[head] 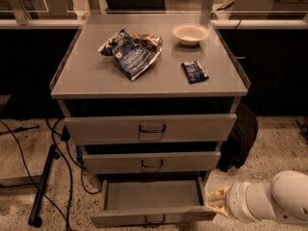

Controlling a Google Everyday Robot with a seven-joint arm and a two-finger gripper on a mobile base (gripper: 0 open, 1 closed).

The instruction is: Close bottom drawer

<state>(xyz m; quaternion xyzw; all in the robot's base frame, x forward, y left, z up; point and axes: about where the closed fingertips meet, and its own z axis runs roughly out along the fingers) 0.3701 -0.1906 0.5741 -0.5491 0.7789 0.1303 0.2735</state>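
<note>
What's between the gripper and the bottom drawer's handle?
The gripper sits beside the right front corner of the open bottom drawer; in the camera view only its front panel runs between gripper and handle.

We see the bottom drawer (151, 195) as matt grey metal with a smooth tray. The gripper (217, 202), just right of its front corner, looks like pale plastic. The snack bag (132, 53) is glossy and crinkled.
</note>
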